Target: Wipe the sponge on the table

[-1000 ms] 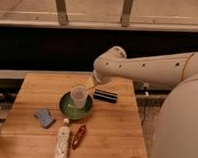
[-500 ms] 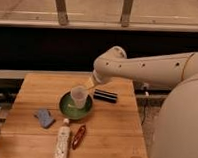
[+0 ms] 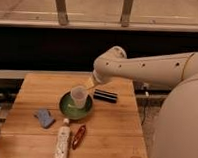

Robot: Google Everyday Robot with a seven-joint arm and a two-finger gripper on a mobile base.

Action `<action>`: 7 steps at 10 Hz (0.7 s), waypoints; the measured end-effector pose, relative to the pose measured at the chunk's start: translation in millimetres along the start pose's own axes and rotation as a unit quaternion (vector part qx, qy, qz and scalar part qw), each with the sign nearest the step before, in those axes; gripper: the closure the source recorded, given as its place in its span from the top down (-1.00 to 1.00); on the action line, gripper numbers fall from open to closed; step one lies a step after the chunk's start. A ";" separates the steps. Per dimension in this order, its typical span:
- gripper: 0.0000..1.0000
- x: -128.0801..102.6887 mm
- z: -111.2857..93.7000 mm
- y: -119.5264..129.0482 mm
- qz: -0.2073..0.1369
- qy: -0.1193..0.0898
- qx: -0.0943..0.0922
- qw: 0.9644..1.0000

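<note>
One square light-brown wooden table (image 3: 115, 129) of joined planks carried everything, and the white arm (image 3: 143, 71) reached in from the right of the view, bent down over the table's far side. Past the round green plate (image 3: 66, 106), the small flat blue-grey sponge (image 3: 44, 117) lay on the table, leftward of the yellowish gripper (image 3: 90, 83) and nearer the camera, well apart, its long axis diagonal. Whether this gripper was clenched or released, I could not tell.

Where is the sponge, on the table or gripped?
The sponge lies flat on the table; the gripper hangs apart, by the plate.
</note>
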 end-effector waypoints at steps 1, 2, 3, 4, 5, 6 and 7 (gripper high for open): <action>0.60 0.0 0.0 0.0 0.000 0.000 0.000 1.000; 0.60 0.0 0.0 0.0 0.000 0.000 0.000 1.000; 0.60 0.0 0.0 0.0 0.000 0.000 0.000 1.000; 0.60 0.0 0.0 0.0 0.000 0.000 0.000 1.000; 0.60 -0.1 -0.1 0.0 -0.001 0.000 0.000 1.000; 0.60 -1.5 -1.5 0.2 -0.004 -0.002 0.001 1.000; 0.60 -4.2 -3.7 0.6 -0.014 -0.004 0.002 1.000</action>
